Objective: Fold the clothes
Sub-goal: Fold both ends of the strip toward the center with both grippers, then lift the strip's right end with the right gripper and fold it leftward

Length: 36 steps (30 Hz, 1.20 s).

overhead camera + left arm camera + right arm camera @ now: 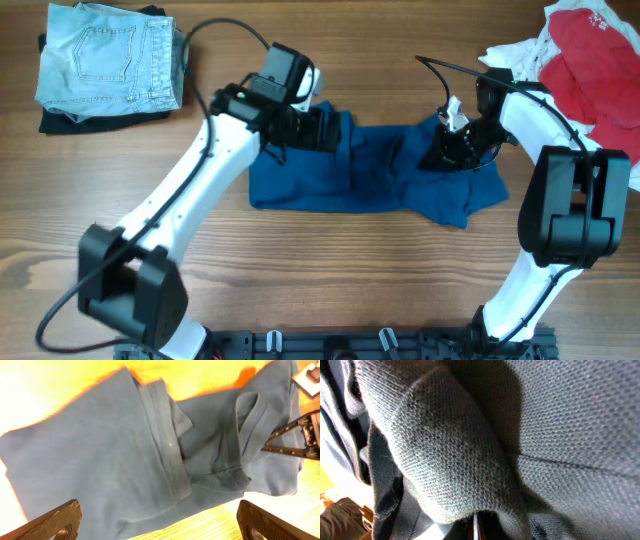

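The dark blue shirt [380, 175] lies crumpled across the middle of the wooden table. My left gripper [318, 128] hovers over its left upper part with its fingers wide apart and nothing between them; the left wrist view shows the shirt [125, 465] with its placket and folds below the open gripper [159, 520]. My right gripper [452, 148] is down in the shirt's right upper part. In the right wrist view the knit cloth [470, 450] fills the frame and a bunched fold runs into the closed jaws [476, 527].
Folded light blue jeans [105, 58] on a dark garment lie at the back left. A heap of red and white clothes [580, 55] lies at the back right. Bare wood [330, 270] shows in front of the shirt.
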Tool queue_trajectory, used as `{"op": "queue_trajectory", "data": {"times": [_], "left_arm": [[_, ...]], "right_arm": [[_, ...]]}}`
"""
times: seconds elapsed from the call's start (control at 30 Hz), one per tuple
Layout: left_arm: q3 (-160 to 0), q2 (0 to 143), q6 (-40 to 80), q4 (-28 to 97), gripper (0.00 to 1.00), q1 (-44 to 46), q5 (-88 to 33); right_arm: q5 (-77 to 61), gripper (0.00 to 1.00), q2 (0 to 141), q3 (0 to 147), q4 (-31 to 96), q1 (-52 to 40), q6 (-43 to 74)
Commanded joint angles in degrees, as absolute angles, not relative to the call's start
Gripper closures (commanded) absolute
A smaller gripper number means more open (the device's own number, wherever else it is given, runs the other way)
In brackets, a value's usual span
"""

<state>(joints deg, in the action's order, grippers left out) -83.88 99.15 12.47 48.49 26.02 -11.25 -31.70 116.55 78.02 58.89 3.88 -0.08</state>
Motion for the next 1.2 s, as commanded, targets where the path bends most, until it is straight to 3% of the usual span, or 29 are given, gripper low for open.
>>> {"op": "queue_trajectory", "data": {"times": [0.0, 0.07, 0.3, 0.37, 0.83, 1.0, 1.17], "left_arm": [[-84.75, 98.37, 9.21, 50.06, 0.0, 25.17, -5.8], [-84.75, 98.48, 9.23, 50.19, 0.0, 24.93, -2.2], [-84.77, 98.15, 9.45, 50.24, 0.0, 20.12, 1.61], [-84.77, 98.15, 9.45, 50.15, 0.0, 18.13, 1.56], [-84.75, 99.44, 9.21, 49.78, 0.0, 13.52, 1.61], [-84.75, 100.97, 9.23, 50.04, 0.0, 13.54, 1.61], [-84.75, 101.27, 9.21, 50.04, 0.0, 13.52, 1.61]], "right_arm": [[-31.92, 0.96, 115.72, 78.87, 58.43, 3.9, 0.21], [-31.94, 0.92, 114.26, 80.84, 59.13, 4.43, 0.23], [-17.12, 0.45, 103.35, 85.41, 65.01, 7.2, 4.99], [-14.33, 0.37, 102.08, 85.41, 66.06, 8.12, 5.13], [-5.28, 0.31, 102.87, 75.22, 60.45, 13.89, 5.06], [-5.3, 0.14, 103.0, 69.76, 50.26, 14.44, 1.61], [-15.09, 0.08, 104.51, 67.02, 43.94, 14.44, -3.66]]}}
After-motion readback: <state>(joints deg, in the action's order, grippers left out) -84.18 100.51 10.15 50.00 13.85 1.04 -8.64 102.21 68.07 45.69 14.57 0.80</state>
